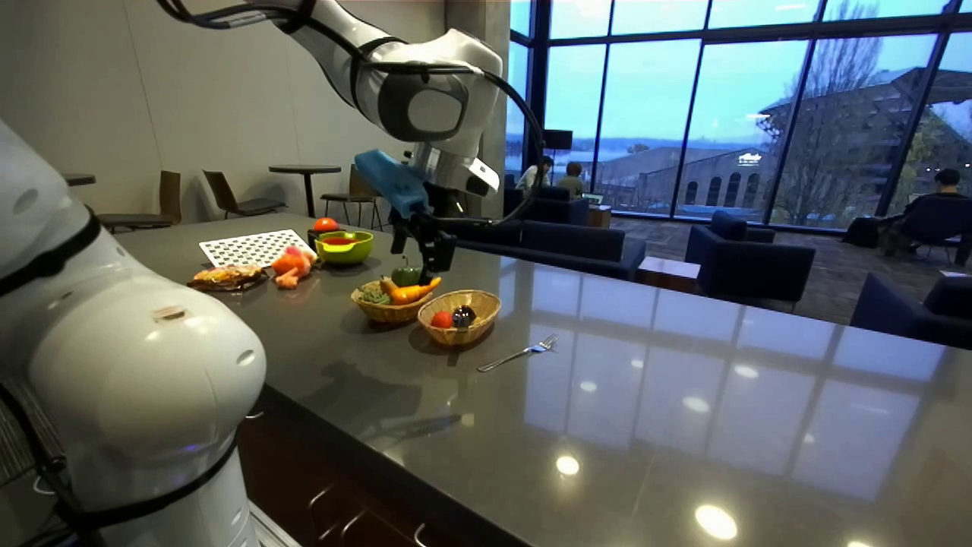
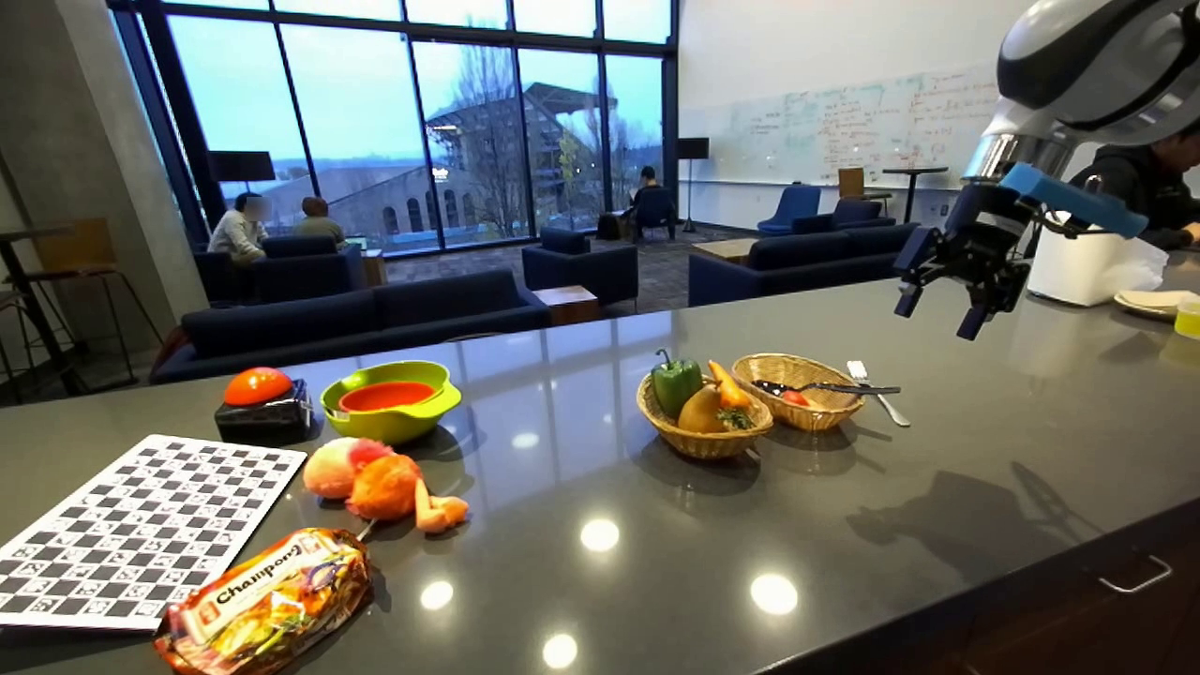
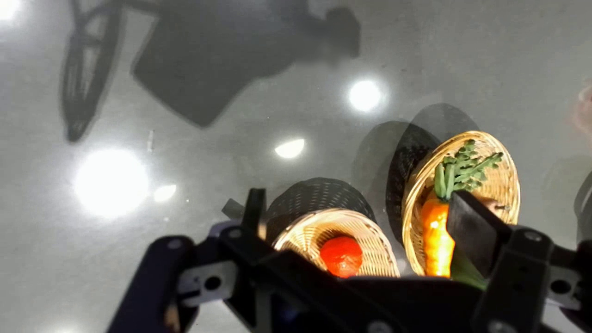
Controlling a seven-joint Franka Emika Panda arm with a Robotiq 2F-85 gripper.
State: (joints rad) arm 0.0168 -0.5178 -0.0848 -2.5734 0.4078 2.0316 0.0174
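My gripper is open and empty, in the air above the counter, with its fingertips wide apart in an exterior view [image 2: 939, 317] and in the wrist view [image 3: 363, 206]. Below it stand two wicker baskets. One basket [image 2: 708, 447] holds a green pepper [image 2: 677, 386], an orange carrot [image 2: 729, 386] and a brown pear-like thing [image 2: 700, 412]. The other basket [image 1: 459, 332] holds a red round thing [image 3: 341, 256]. A dark spoon-like utensil [image 2: 844, 388] lies across that basket; the gripper body hides it in the wrist view. A silver fork [image 1: 520, 353] lies beside the baskets.
A green bowl [image 2: 392, 427] with a red inside, a red button on a black box [image 2: 262, 405], a plush toy [image 2: 384, 486], a checkered board [image 2: 141, 534] and a noodle packet [image 2: 272, 600] lie on the counter. A white container [image 2: 1076, 267] stands behind the gripper.
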